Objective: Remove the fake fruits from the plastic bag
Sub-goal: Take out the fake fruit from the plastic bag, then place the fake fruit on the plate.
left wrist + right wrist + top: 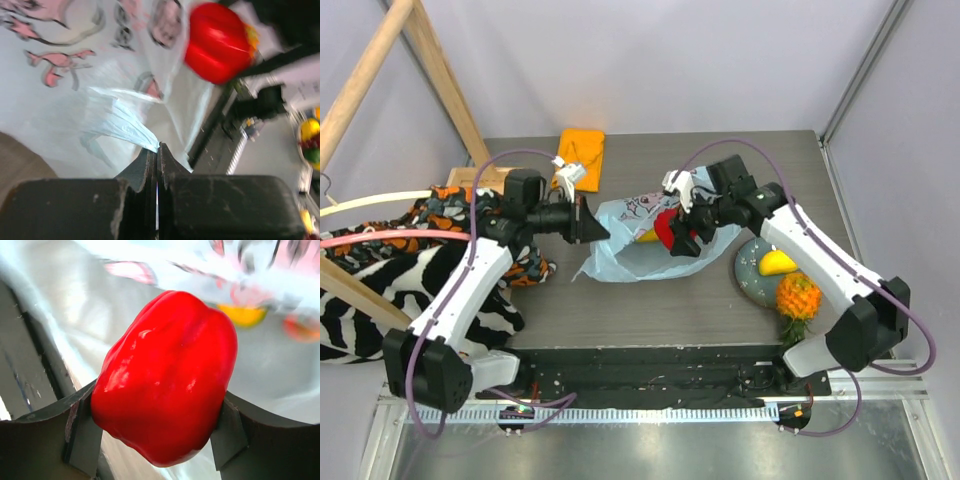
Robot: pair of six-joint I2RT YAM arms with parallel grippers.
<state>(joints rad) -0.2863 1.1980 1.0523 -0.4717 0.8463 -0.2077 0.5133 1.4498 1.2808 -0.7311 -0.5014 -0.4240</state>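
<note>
The light-blue plastic bag (620, 245) lies mid-table, its mouth facing up. My left gripper (601, 232) is shut on the bag's left edge; in the left wrist view the film (120, 122) runs into the closed jaws (158, 150). My right gripper (676, 238) is shut on a glossy red fruit (665, 228) at the bag's mouth, held between both fingers in the right wrist view (167, 375). A yellow piece (243, 315) and an orange-red one (300, 327) show through the bag (75, 300). A pineapple (798, 297) and a yellow piece (777, 262) lie at a grey plate (750, 272).
A folded orange cloth (582, 155) lies at the back of the table. Zebra-striped cloth (380, 290) and patterned cloth (460, 210) hang over a wooden frame (440, 70) on the left. White walls close the back and right.
</note>
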